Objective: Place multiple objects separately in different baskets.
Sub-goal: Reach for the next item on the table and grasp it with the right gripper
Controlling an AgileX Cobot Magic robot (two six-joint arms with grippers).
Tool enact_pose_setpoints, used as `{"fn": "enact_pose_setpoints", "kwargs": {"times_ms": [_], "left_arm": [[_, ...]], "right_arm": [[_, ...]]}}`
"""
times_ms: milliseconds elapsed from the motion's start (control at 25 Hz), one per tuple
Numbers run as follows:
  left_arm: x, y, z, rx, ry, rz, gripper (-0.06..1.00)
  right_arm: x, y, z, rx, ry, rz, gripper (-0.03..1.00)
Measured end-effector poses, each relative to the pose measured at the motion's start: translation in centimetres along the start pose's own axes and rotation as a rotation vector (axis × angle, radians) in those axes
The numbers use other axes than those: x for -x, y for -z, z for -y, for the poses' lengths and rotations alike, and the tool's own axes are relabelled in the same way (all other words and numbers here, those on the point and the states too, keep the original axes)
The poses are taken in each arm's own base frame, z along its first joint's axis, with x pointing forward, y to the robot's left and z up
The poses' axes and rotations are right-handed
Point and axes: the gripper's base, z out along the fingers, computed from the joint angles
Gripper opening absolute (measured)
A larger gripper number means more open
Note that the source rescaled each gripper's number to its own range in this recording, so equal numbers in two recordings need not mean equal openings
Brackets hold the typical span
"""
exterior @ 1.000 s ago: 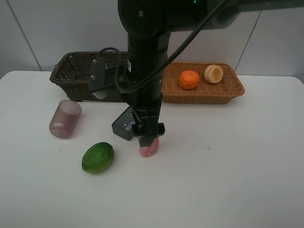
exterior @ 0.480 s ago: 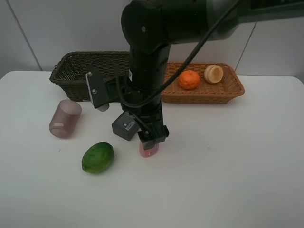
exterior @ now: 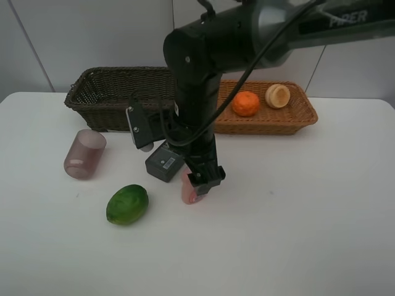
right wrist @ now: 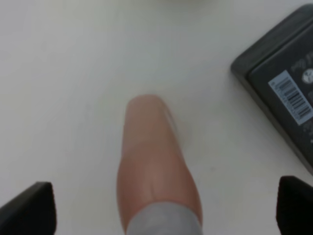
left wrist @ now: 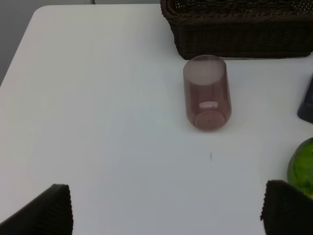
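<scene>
A white desk (exterior: 308,216) against pale wall panels carries everything. The orange (exterior: 245,103) and the round fruit (exterior: 277,95) already lie in the orange-tan basket (exterior: 305,114), well beyond the right gripper (exterior: 205,180). No item can be seen in the dark brown basket (exterior: 92,98), so four seem left. The right gripper, jaws spread, hangs low over the pink bottle (right wrist: 156,166), which lies between its fingertips, with the flat dark bottle (exterior: 164,162) just beside. The left gripper (left wrist: 166,215), also spread, grips nothing. The purple cup (left wrist: 206,93) lies ahead of it, the green fruit (exterior: 127,204) near one fingertip.

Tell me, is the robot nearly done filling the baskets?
Not yet. The orange and a pale round fruit sit in the tan basket. The right gripper hangs open over the pink bottle. The purple cup, green fruit and dark flat bottle lie on the table.
</scene>
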Motion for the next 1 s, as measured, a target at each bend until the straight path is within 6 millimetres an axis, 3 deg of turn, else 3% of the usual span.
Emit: {"fn": "enact_pose_setpoints", "kwargs": {"times_ms": [360,1000], "left_arm": [[0.0,0.0,0.0,0.0,0.0,0.0,1.0],[0.0,0.0,0.0,0.0,0.0,0.0,1.0]], "right_arm": [[0.2,-1.6,0.2,0.013,0.003,-0.005,0.97],[0.0,-2.9,0.5,0.023,-0.006,-0.011,0.97]]}}
